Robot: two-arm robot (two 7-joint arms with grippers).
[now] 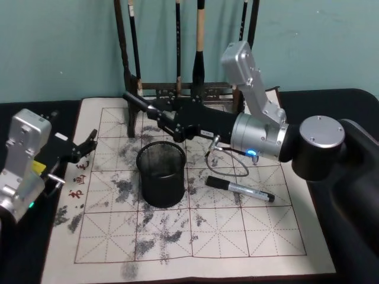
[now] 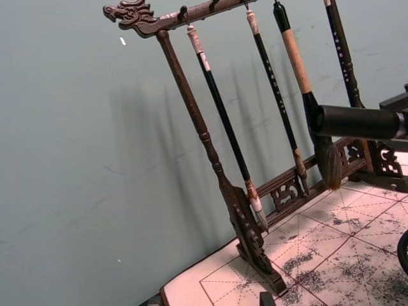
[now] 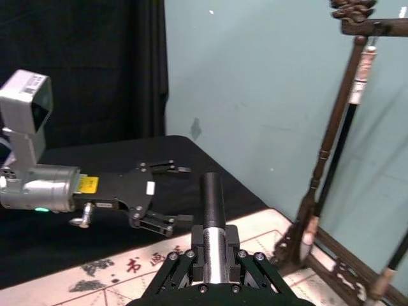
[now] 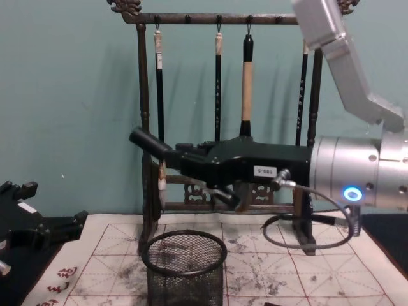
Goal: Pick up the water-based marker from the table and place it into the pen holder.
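My right gripper (image 1: pixel 161 116) is shut on a water-based marker (image 1: pixel 135 102) with a black cap and a silver barrel. It holds the marker nearly level, cap pointing left, just above and behind the pen holder (image 1: pixel 161 174), a round black mesh cup on the mat. The marker (image 4: pixel 150 141) hangs clear of the holder's rim (image 4: pixel 183 245), clamped in the gripper (image 4: pixel 191 160). In the right wrist view the marker (image 3: pixel 212 204) sticks out past the gripper (image 3: pixel 213 255). A second marker (image 1: pixel 240 189) lies on the mat right of the holder. My left gripper (image 1: pixel 89 144) is open at the mat's left edge.
A tall dark wooden brush rack (image 1: pixel 177 89) with several hanging brushes stands behind the holder, close to my right gripper; it also appears as the rack (image 2: pixel 217 166). The ink-stained gridded mat (image 1: pixel 237 231) covers the table. A teal wall is behind.
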